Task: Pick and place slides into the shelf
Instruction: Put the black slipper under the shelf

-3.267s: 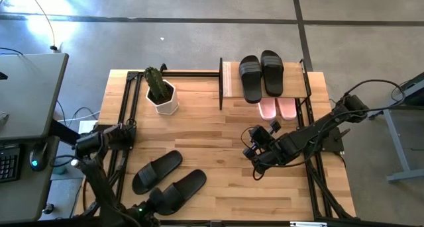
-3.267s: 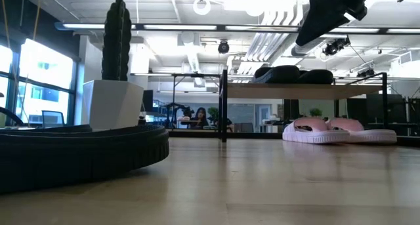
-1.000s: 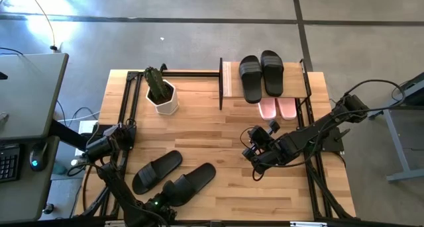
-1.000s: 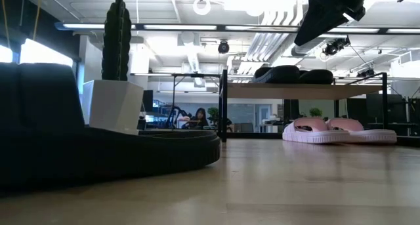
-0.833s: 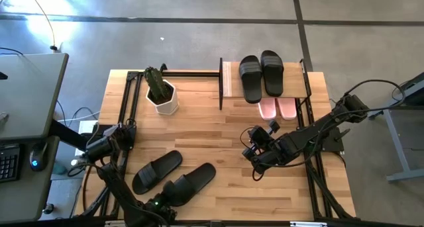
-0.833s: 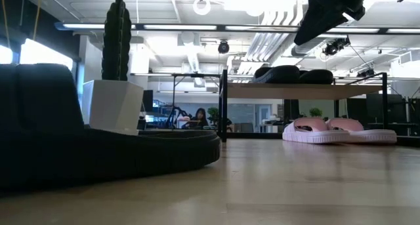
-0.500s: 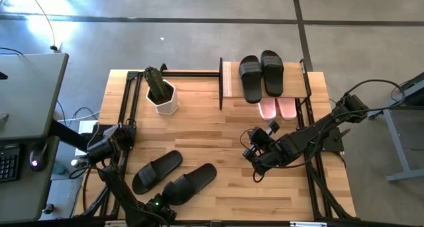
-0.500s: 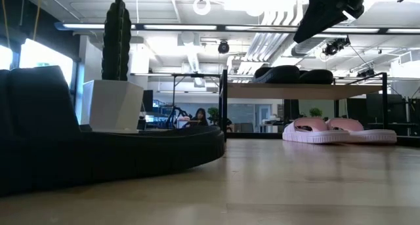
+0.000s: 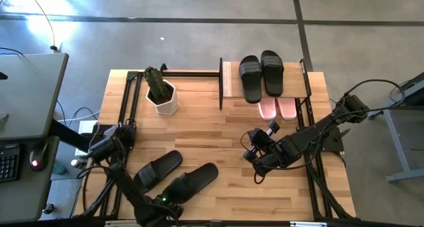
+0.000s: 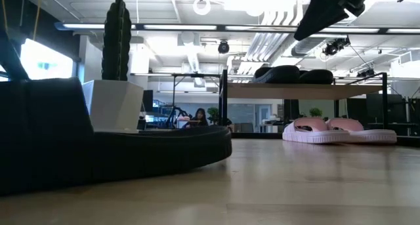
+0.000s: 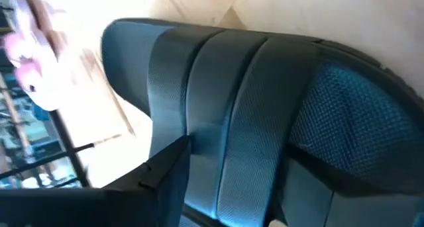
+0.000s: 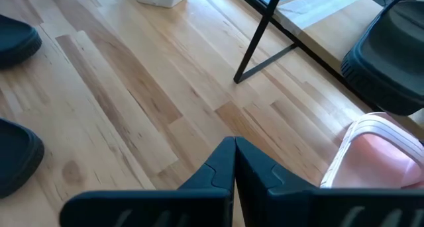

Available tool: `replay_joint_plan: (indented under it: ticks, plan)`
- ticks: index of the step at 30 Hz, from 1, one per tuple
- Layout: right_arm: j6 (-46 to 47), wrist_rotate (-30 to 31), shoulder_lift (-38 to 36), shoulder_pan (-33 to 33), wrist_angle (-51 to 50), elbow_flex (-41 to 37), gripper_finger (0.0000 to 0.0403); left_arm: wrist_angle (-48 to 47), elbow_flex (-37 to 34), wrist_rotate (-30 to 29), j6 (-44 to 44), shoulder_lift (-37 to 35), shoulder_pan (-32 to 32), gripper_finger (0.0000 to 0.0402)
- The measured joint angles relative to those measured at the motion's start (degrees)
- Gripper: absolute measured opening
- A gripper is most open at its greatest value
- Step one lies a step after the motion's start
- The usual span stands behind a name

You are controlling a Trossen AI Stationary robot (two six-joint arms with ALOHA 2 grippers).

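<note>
Slides are the business here, and the left gripper (image 9: 173, 195) sits low at the near edge of the table (image 9: 199, 131) with its fingers now spread wide over the nearer black slide (image 9: 192, 181) — a second ago they were pressed together, so it looks to have let go or to be setting up a fresh grasp. That slide lies beside its mate (image 9: 157, 171), well apart from the shelf (image 9: 228, 78), which already carries two black slides (image 9: 262, 75) on top and the pink pair (image 9: 277, 108) below. The right gripper (image 9: 255, 157) hangs pressed shut and empty above the table near the shelf — so two black slides remain to place.
</note>
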Motion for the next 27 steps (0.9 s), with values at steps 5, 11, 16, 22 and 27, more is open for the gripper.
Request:
replay_joint_plan:
  ticks: [5, 11, 16, 22, 27]
  plan:
    - [-0.03, -0.04, 0.0, 0.25, -0.07, 0.0, 0.0, -0.65, -0.03, -0.33, 0.4, -0.42, 1.32, 0.0148]
    - [-0.04, -0.1, 0.0, 0.26, -0.13, 0.0, 0.0, -5.28, 2.94, -2.05, 0.54, -0.48, 1.35, 0.0064]
    - [-0.04, 0.1, 0.0, 0.25, -0.13, 0.0, 0.0, -7.11, 6.0, -2.89, 0.41, -0.48, 1.41, 0.0011]
    - [-1.19, 0.27, 0.0, 0.24, -0.13, 0.0, 0.0, -11.44, 11.18, -6.35, 0.45, -0.46, 1.72, 0.0006]
    - [-4.06, 0.21, 0.0, 0.28, 0.06, 0.0, 0.0, -20.04, 19.75, -8.92, 0.44, -0.46, 2.48, 0.0005]
